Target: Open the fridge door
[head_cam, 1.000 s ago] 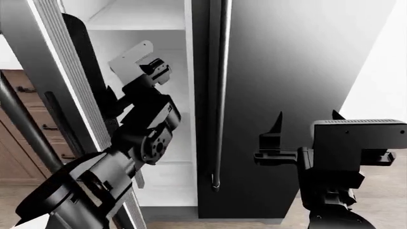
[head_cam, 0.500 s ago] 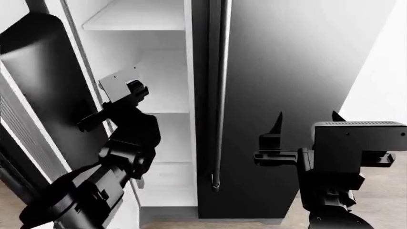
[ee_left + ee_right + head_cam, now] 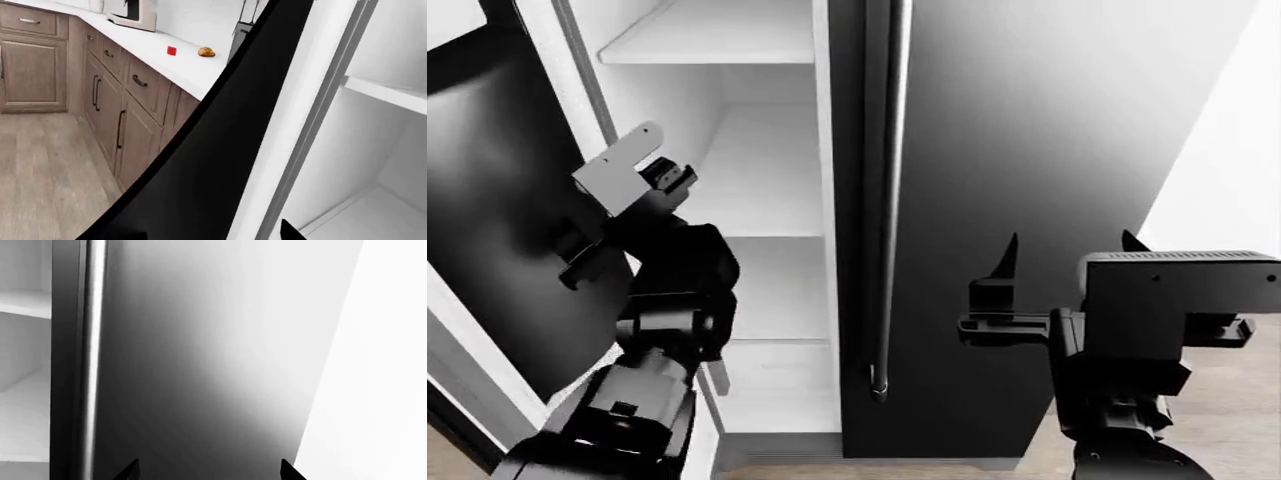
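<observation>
At the left gripper [image 3: 587,255], the jaws sit against the inner face of the swung-out left door [image 3: 487,230] of the fridge [image 3: 1028,200]; whether they're released or clenched I cannot tell (head view shows only the dark wrist and its pale bracket, and the left wrist view just catches two tips at the frame edge w/ the door's black slab between them). Over on the other side, the right gripper [image 3: 1068,255] hangs in front of the shut right door [image 3: 220,355], jaws released, holding nothing, both tips apart and short of the steel. Judging by how things lie, the step in hand is the tail end of the push: left door stands wide, white shelves [image 3: 714,45] fully exposed, so the task looks all but done. Next move prob. calls for only a bit more outward sweep, or simply easing the arm off the door w/o dragging it back. Edges to mind: the door's white inner edge [image 3: 313,115] runs right beside the wrist, and beyond the door stands the brown cabinet run [image 3: 127,115] under a white countertop [image 3: 167,60], where a small red item [image 3: 171,50] and a brown lump [image 3: 206,52] sit near each other. Door's swing room toward those cabinets looks limited, a likely bump if pushed hard. Wooden floor [image 3: 47,175] by the cabinets is open. Right door's bar handle [image 3: 892,200] stays untouched, near the right arm.
</observation>
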